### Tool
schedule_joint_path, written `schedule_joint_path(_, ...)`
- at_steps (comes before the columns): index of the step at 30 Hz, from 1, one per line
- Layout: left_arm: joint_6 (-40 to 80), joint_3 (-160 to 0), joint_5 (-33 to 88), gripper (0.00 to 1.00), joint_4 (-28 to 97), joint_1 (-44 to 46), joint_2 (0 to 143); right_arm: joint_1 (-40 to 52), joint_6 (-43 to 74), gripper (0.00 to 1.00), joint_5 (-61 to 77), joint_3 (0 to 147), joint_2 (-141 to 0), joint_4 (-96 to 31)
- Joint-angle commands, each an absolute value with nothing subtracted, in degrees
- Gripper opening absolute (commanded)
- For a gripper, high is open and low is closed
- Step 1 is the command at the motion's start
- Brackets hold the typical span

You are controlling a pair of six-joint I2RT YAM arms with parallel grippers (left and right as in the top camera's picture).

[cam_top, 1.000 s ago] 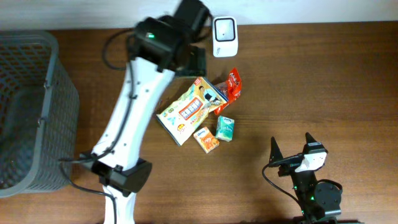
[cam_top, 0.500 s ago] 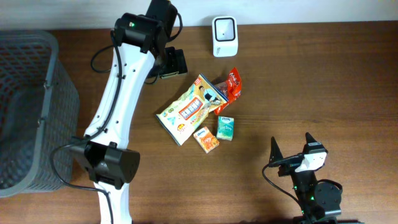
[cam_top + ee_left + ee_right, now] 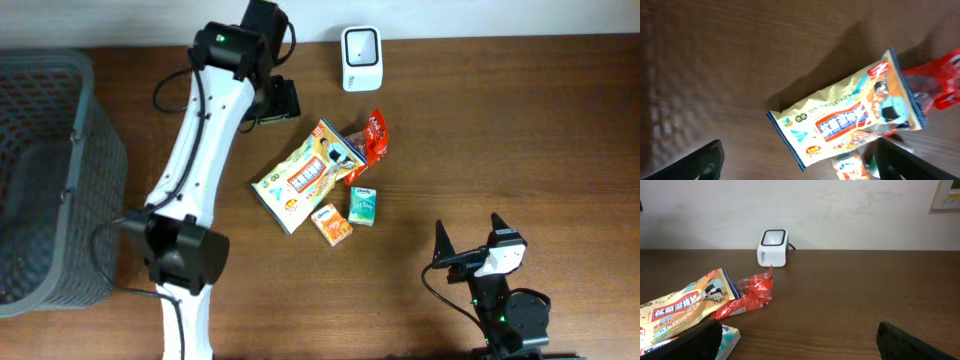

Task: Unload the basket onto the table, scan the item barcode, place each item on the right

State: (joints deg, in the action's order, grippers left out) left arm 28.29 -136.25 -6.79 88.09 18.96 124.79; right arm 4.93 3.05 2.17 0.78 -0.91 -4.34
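Gleaming wooden table (image 3: 520, 130), white wall (image 3: 850, 210) behind scanner (image 3: 773, 241)

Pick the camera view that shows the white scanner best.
The right wrist view: the white scanner stands unobstructed, its window and side visible. The overhead view shows it only from above, small. The left wrist view misses it.

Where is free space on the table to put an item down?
Free: the wide bare wood right of the scanner and red packet, beyond the right gripper. Crowded: the middle, where yellow bag, packet, green box and orange box cluster.
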Motion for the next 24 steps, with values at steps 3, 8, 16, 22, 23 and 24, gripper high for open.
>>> schedule_joint_path(3, 18.9, -135.8, -1.2, 1.00, 87.7, 18.7, 128.8, 5.2, 3.2, 0.98, 1.9, 0.3, -0.5, -4.4)
schedule_joint_path(8, 6.7, -135.8, 7.7, 0.99, 84.8, 18.7, 136.7, 5.2, 3.2, 0.98, 1.9, 0.3, -0.5, -4.5)
schedule_joint_path(16, 6.6, -135.8, 8.0, 0.99, 81.6, 18.7, 143.5, 5.2, 3.2, 0.98, 1.9, 0.3, -0.5, -4.4)
schedule_joint_path(22, 6.5, -136.2, 12.7, 0.77, 79.8, 18.7, 143.6, 5.2, 3.2, 0.98, 1.9, 0.3, -0.5, -4.4)
schedule_joint_path(23, 6.5, -137.1, 12.7, 0.76, 79.8, 18.7, 143.6, 5.2, 3.2, 0.99, 1.9, 0.3, -0.5, -4.5)
schedule_joint_path(24, 6.5, -138.4, 12.7, 0.75, 79.9, 18.7, 143.6, 5.2, 3.2, 0.99, 1.9, 0.3, -0.5, -4.4)
